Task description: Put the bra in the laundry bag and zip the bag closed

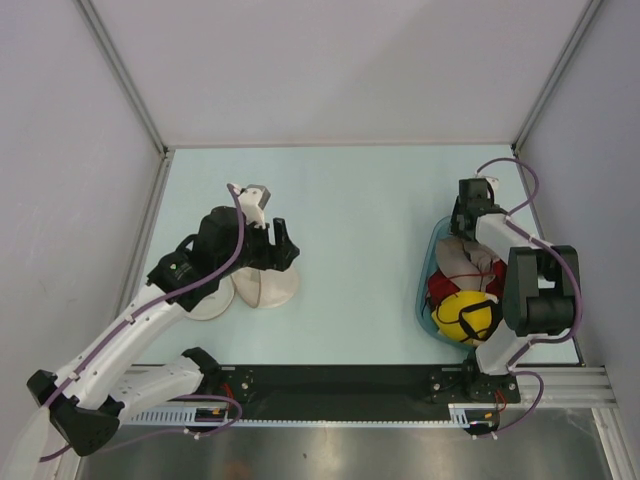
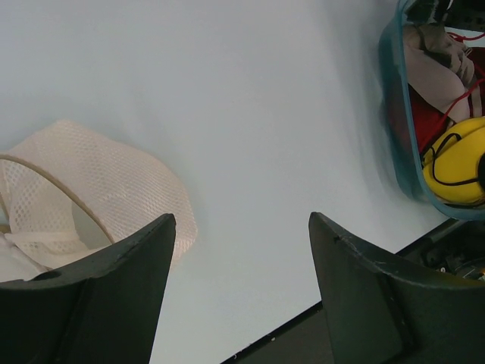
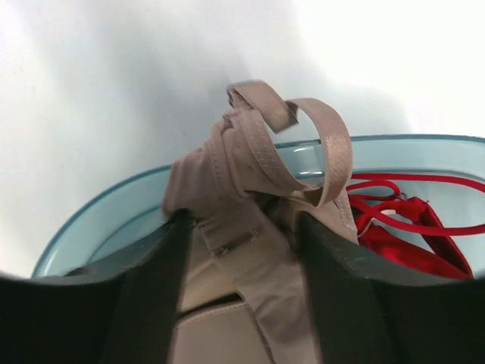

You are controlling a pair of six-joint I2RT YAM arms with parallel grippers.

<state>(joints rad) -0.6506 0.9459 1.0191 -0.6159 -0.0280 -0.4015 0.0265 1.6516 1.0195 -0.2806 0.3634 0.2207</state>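
Straddling the bra [image 3: 258, 152] in the teal basket [image 3: 424, 140], the right gripper [image 3: 242, 220] stands spread, the straps looping just beyond its fingers. The left gripper [image 2: 240, 220], spread and empty, hovers beside the laundry bag [image 2: 114, 182].

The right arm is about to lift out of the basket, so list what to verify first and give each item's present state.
1. The bra lies between the fingers of the right gripper: ok.
2. Grip clamped firmly on the fabric: not yet.
3. Red bra outside those fingers: ok, it lies to one side in the basket.
4. Laundry bag opened, its two halves side by side on the table: ok.
5. Left gripper open and empty beside the bag: ok.
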